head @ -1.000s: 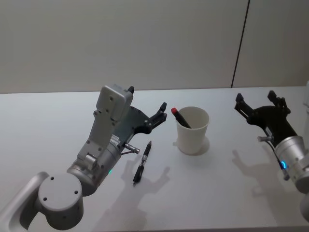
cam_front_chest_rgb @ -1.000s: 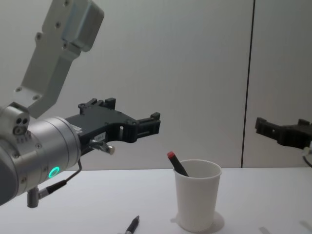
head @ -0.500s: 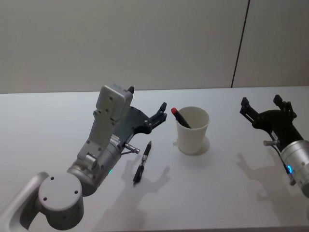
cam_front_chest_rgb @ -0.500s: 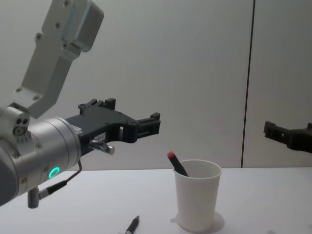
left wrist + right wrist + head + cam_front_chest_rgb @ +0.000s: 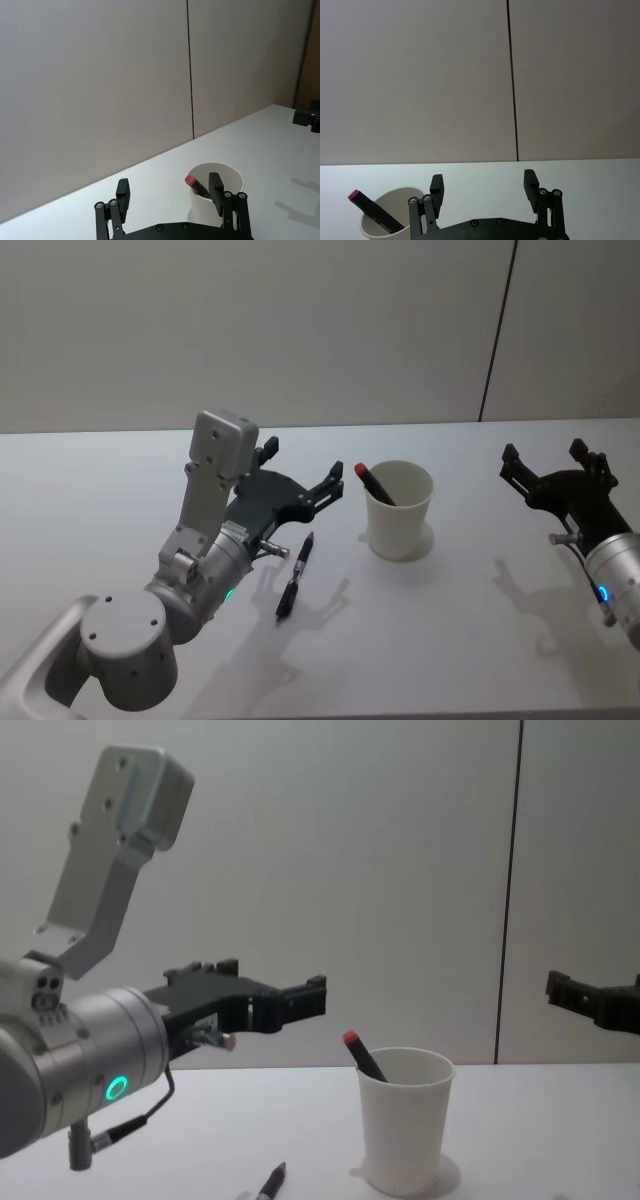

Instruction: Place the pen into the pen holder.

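Note:
A black pen [image 5: 294, 576] lies on the white table, just left of the pen holder [image 5: 399, 510], a white paper cup; its tip also shows low in the chest view [image 5: 271, 1182]. A red-capped marker [image 5: 372, 483] leans inside the cup [image 5: 405, 1120]. My left gripper [image 5: 303, 460] hovers open above the pen's far end, pointing toward the cup, nothing between its fingers. In the left wrist view the cup [image 5: 232, 182] sits just beyond the open left gripper [image 5: 169, 189]. My right gripper [image 5: 545, 452] hangs open and empty well right of the cup.
The white table [image 5: 450, 640] runs back to a plain grey wall with a dark vertical seam [image 5: 497, 330]. Open tabletop lies in front of the cup and between it and the right gripper.
The left arm has dipped and tilted, bringing its gripper a little lower. The right gripper has drawn away from the cup, to the right. Pen and cup have not moved.

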Tool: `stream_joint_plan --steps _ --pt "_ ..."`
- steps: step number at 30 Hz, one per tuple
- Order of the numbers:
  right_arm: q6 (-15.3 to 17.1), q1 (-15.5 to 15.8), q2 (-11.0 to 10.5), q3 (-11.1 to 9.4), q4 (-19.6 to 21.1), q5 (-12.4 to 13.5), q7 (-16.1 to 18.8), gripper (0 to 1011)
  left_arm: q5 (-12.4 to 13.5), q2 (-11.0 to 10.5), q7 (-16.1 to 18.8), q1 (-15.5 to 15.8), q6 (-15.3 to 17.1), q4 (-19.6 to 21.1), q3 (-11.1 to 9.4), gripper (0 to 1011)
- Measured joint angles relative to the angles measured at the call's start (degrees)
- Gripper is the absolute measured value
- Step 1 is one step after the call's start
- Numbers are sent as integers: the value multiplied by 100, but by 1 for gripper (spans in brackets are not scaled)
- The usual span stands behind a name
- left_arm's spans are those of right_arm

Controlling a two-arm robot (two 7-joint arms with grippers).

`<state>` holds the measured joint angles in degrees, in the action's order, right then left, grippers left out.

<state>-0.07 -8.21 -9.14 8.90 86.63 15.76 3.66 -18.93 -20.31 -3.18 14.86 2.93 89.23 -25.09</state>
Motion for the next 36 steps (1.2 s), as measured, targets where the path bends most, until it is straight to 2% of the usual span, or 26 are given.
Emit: stream_joint_plan --steps 8,16,23,36 --pt "7 12 -5 -5 13 4 -4 1001 -488 81 -109 101 335 -314 73 1000" --pt "11 18 -8 -7 22 4 -9 1001 -772 129 -201 210 794 -606 141 1000" --pt "14 22 -12 -7 26 4 -9 1001 -858 146 -318 321 1260 -899 192 1000" --pt "14 25 -13 -6 29 3 -9 1001 -809 126 -548 389 1698 -1173 225 1000"
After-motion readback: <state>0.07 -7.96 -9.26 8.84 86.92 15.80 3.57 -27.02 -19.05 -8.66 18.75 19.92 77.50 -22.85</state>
